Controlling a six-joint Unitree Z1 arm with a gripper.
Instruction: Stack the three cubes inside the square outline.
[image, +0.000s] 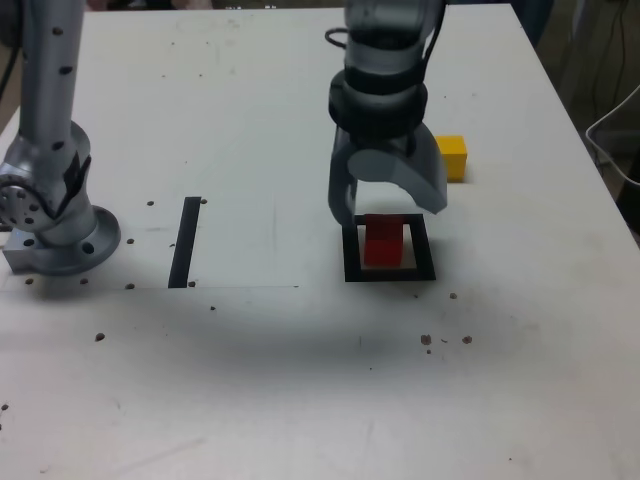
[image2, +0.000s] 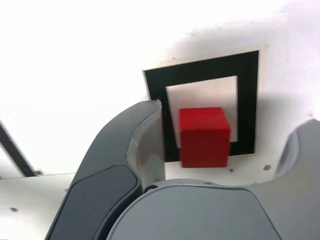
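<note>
The near part of the white table (image: 300, 400) carries only small dark specks and a broad soft shadow. Farther in, toward the table's middle, lies the square outline (image: 390, 273), a thick black tape frame with a white centre. The red cube (image: 382, 243) stands on the table within this frame; in the wrist view the red cube (image2: 204, 136) covers part of the white centre and laps over one inner edge of the square outline (image2: 247, 100). The gripper (image: 390, 205) hangs directly above the cube, pointing down, with its jaws spread apart; one grey finger (image: 342, 190) stands on the exterior view's left of the cube and the other on its right, and neither touches the cube, so nothing is held. The wrist view confirms clear gaps between the gripper (image2: 225, 145) and the cube faces. Toward the table's left edge in the exterior view, a straight black tape strip (image: 186, 241) lies level with the frame, and beyond it the arm's round grey base (image: 60, 235) is bolted down near that edge. Farther back, toward the right edge, the yellow cube (image: 452, 157) sits on the table, apart from the frame. A green cube is not visible in either view.
</note>
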